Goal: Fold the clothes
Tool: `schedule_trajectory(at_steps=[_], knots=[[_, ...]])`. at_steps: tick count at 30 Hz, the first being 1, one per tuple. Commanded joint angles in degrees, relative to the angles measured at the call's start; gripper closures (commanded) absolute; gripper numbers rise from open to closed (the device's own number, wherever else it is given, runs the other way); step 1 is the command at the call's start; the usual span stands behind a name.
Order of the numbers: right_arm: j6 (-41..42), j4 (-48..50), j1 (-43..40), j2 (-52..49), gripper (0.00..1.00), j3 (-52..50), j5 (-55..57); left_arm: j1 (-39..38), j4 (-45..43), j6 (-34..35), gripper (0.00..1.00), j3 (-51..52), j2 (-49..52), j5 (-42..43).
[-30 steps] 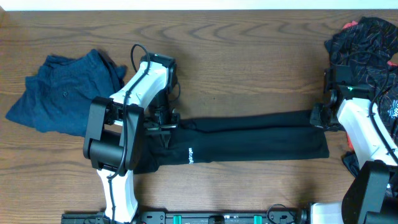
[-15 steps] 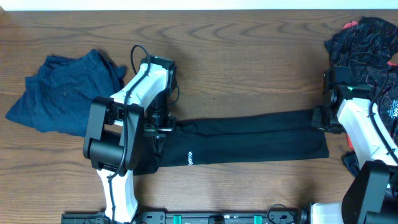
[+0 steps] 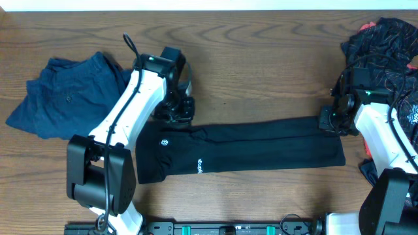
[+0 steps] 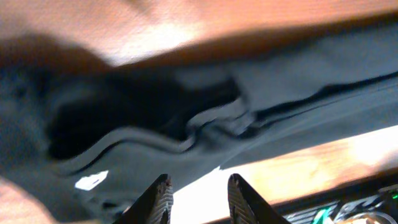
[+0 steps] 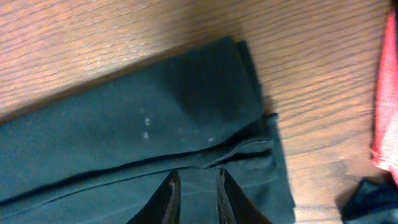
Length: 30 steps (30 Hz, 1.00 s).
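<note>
The clothes, a black shirt (image 3: 261,147), lie folded into a long narrow strip across the table, with a small white hexagon logo (image 3: 165,141) and white lettering (image 3: 200,163) near the left end. My left gripper (image 3: 181,109) hovers just above the strip's upper left edge. In the left wrist view it (image 4: 198,186) is open, nothing between the fingers, with rumpled folds of the shirt (image 4: 280,81) below. My right gripper (image 3: 328,121) stands over the strip's right end. The right wrist view shows it (image 5: 196,182) slightly open above the flat shirt (image 5: 124,143).
A crumpled dark blue garment (image 3: 65,98) lies at the far left, close to the left arm. At the far right sits a black garment with thin red lines (image 3: 382,46), and something red (image 5: 388,106) shows beside the shirt's right end.
The left gripper has opened, let go of the shirt and drawn back toward the far side, uncovering the logo. The right gripper has opened a little and shifted slightly left.
</note>
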State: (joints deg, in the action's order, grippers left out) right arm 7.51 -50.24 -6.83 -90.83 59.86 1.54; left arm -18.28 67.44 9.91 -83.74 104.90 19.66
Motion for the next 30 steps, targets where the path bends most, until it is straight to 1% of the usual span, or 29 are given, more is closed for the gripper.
schedule_trajectory(at_steps=[1, 7, 12, 15, 27, 30], knots=[[-1.4, -0.4, 0.5, 1.1, 0.80, -0.7, -2.6, -2.3, -1.4, 2.5, 0.68, 0.1, 1.6, 2.2], [-1.4, -0.8, 0.5, 1.0, 0.78, -1.6, -2.6, -7.0, -2.6, 3.8, 0.68, 0.3, 4.1, 1.7], [-1.1, -2.3, 0.5, 0.8, 0.77, -1.9, -2.6, -9.4, -2.6, 7.6, 0.68, 0.3, 6.5, -2.1], [-1.1, -2.4, 0.5, 0.8, 0.76, -2.4, -2.4, -9.4, -2.9, 8.9, 0.68, 0.3, 8.0, -2.8], [-1.2, -1.6, 0.5, 0.8, 0.73, -2.8, -2.2, -9.4, -5.2, 9.6, 0.68, 1.0, 11.1, -2.9], [-1.1, -1.6, 0.5, 0.8, 0.73, -2.8, -2.2, -9.4, -6.6, 11.1, 0.68, 2.0, 11.1, -4.8]])
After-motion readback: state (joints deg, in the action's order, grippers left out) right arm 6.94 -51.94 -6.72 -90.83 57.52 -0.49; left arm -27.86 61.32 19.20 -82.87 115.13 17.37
